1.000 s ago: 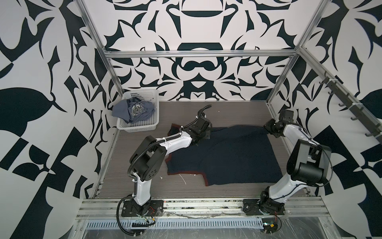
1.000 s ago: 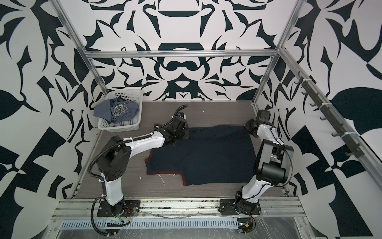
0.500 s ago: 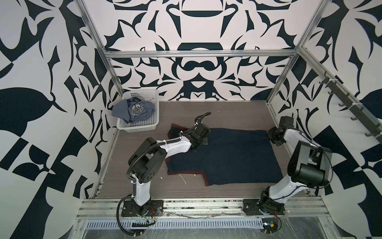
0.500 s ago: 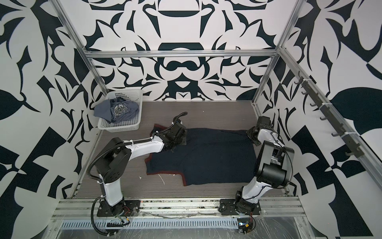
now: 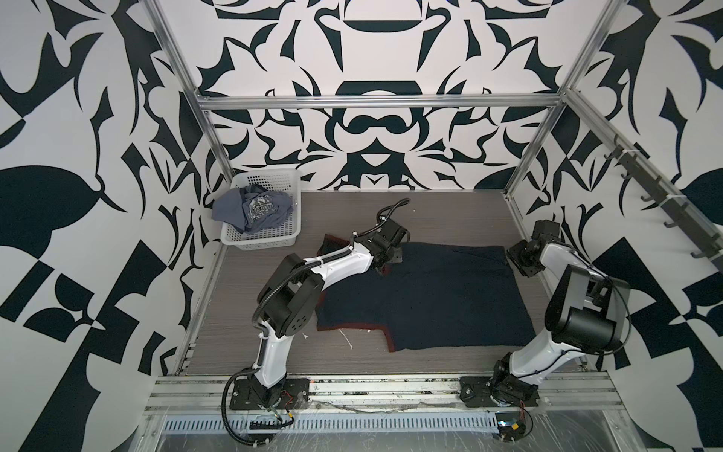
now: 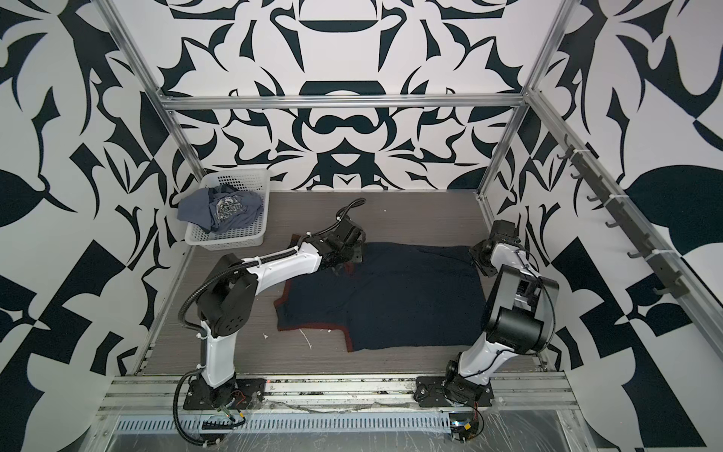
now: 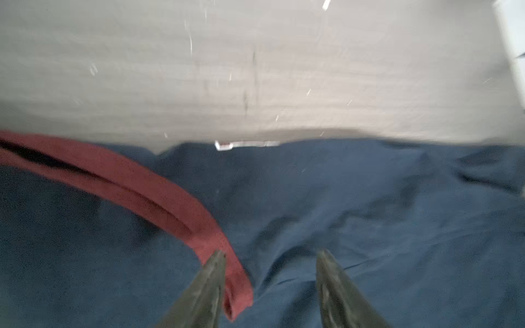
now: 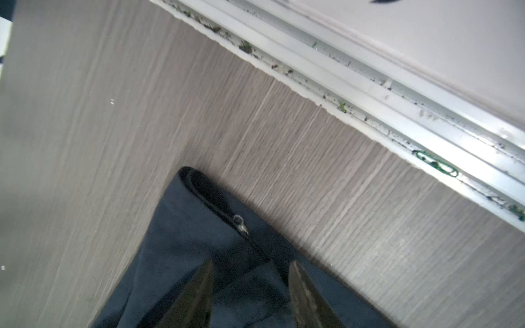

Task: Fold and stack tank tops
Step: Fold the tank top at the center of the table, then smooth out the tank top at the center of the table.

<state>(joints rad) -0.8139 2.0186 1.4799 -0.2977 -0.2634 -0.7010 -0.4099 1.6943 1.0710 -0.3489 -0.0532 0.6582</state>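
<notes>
The navy tank top (image 5: 430, 297) lies spread nearly flat on the wood-grain table (image 5: 391, 211). The grey-blue tank top (image 5: 254, 209) sits crumpled in the white basket (image 5: 258, 244) at the far corner. The left gripper (image 7: 271, 252) hangs over the navy cloth with its jaws apart, the maroon trim (image 7: 136, 181) running just beside one finger. The right gripper (image 8: 251, 262) is parted too, above a far corner, clamping nothing. The cloth looks light, soft and floppy. I'd pinch it at the doubled trim or a hem corner.
</notes>
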